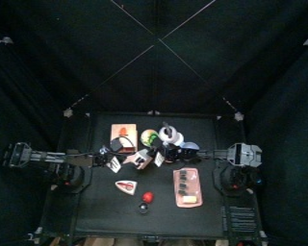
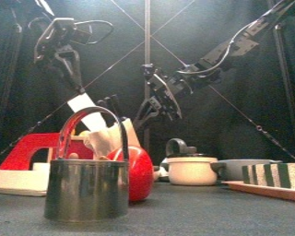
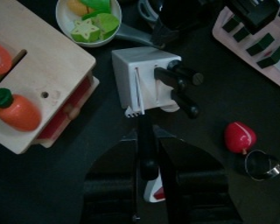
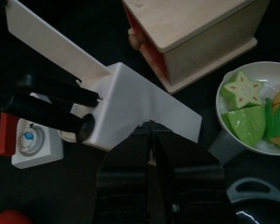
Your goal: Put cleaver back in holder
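Note:
The cleaver (image 3: 143, 79) has a white blade and a black handle (image 3: 181, 86), and it hangs above the table between both arms. My left gripper (image 3: 142, 122) is closed on one edge of the blade. My right gripper (image 4: 150, 133) pinches an edge of the holder. In the front view the cleaver (image 2: 78, 101) shows tilted under the left arm. The holder (image 1: 123, 128), a white block with black knife handles, is in the middle between the grippers, beside the cleaver. It appears as a white block in the left wrist view.
A bowl of green toy vegetables (image 4: 254, 109) sits close to the holder. A pale pink tray (image 1: 189, 185) lies front right. A red round toy (image 3: 240, 136), a white-and-red piece (image 4: 25, 140) and a metal can (image 2: 88, 189) stand toward the front, and a small white pot (image 2: 191, 169) stands at the back middle.

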